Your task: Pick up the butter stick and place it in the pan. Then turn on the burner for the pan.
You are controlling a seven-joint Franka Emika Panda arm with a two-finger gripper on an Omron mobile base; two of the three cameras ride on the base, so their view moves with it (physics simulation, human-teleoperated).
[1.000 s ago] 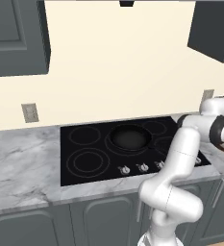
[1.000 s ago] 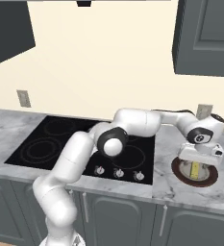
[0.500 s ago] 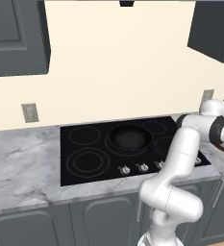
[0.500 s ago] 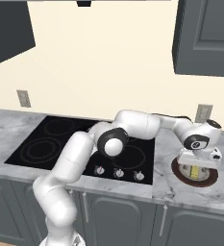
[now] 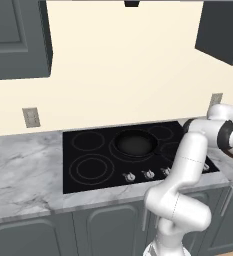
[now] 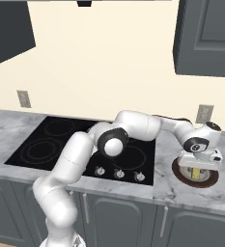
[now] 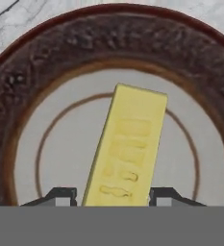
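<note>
The butter stick is a pale-yellow block lying slightly tilted on the pale floor of a brown bowl. My gripper hangs low over the bowl, its two dark fingertips close on either side of the stick's near end. Whether they press on it is unclear. From the right base view, the gripper points down into the bowl on the counter right of the cooktop, with the butter stick showing yellow under it. The black pan sits on its burner at the cooktop's back middle.
A row of knobs lines the cooktop's front edge. A large double-ring zone lies at the front left. The arm stretches across the right part of the cooktop. A wall outlet stands behind the bowl, and dark cabinets hang overhead.
The hand has sunk a little toward the bowl, and the fingers have drawn in from wide open to close beside the butter stick. The base has not moved.
</note>
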